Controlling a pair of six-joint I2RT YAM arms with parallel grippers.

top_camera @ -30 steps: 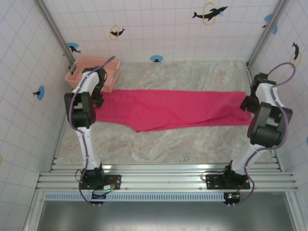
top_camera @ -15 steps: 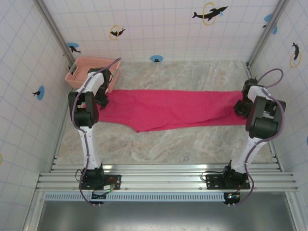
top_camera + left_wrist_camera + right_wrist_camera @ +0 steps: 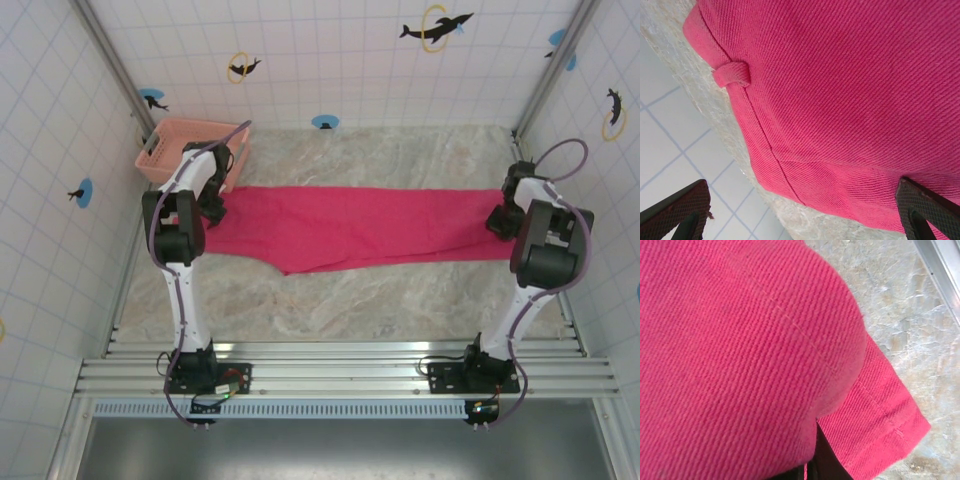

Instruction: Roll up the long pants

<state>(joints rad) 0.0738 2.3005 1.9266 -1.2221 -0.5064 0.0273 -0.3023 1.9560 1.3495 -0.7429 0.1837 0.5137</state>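
The long pants [image 3: 360, 225] lie flat across the table, magenta-red, waistband at the left and leg hems at the right. My left gripper [image 3: 213, 205] hangs over the waistband end. In the left wrist view it [image 3: 801, 187] is open, fingers [image 3: 677, 207] wide apart, with the waistband and a belt loop [image 3: 732, 75] between and beyond them. My right gripper [image 3: 498, 220] is at the hem end. The right wrist view shows it [image 3: 815, 467] shut on a raised fold of the pants [image 3: 740, 355], one dark finger [image 3: 826, 460] beside the flat hem [image 3: 880, 420].
A pale salmon-pink lattice basket [image 3: 165, 150] stands at the back left corner, just behind the left arm. Tiled walls close in on both sides. Bare marble table [image 3: 400, 150] lies behind the pants and in front of them [image 3: 350, 305].
Over the last second both arms shifted slightly inward at the pants' ends, the right gripper coming down over the hems. Only the right gripper has moved in the last half second.
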